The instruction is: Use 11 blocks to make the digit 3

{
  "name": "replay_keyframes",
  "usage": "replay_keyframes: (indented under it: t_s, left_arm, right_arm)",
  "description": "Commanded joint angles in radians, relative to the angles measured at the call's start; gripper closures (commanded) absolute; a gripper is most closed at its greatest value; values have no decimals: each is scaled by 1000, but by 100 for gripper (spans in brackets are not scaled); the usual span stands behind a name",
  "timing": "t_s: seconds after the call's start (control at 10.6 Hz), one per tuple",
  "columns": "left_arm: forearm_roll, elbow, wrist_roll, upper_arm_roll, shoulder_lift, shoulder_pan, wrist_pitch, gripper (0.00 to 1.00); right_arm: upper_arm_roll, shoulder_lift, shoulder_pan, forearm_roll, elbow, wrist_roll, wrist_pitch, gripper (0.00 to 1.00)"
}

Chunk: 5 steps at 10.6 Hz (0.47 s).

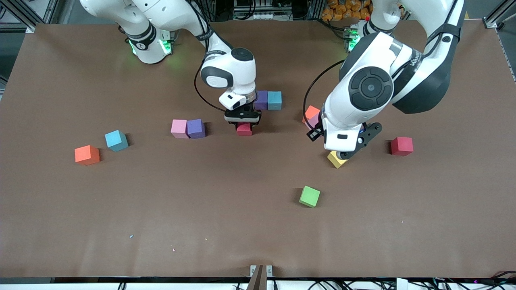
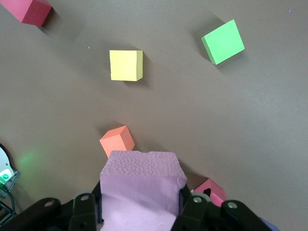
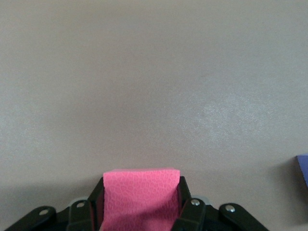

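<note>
The green block (image 1: 309, 196) lies nearest me, alone on the worktop (image 1: 225, 225), below and clear of the left gripper (image 1: 350, 155). That gripper is clenched on a pale pink block (image 2: 139, 190) and hangs over a yellow block (image 1: 337, 159), with an orange block (image 1: 311, 113) just beside it.

The right gripper (image 1: 243, 121) is down at the worktop with a deep pink block (image 1: 244, 129) between its fingers; I cannot tell whether it has let go. The purple and teal pair (image 1: 269, 100) sits just beside it, toward the robots' bases.

I judge this a placing step: I would seat the deep pink block flat, square to that pair, then lift straight up.
</note>
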Motion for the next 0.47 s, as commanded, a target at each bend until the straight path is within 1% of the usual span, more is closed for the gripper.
replay_keyframes:
  t_s: [0.0, 0.19, 0.38]
  left_arm:
    - [1, -15, 21, 0, -22, 5, -2, 100]
    - [1, -17, 10, 0, -19, 2, -2, 100]
    - [3, -50, -2, 0, -9, -4, -1, 100]
  right_arm:
    - [-2, -10, 1, -31, -11, 34, 6, 0]
    - [-2, -11, -3, -31, -2, 12, 5, 0]
    - [-1, -19, -22, -27, 9, -6, 6, 0]
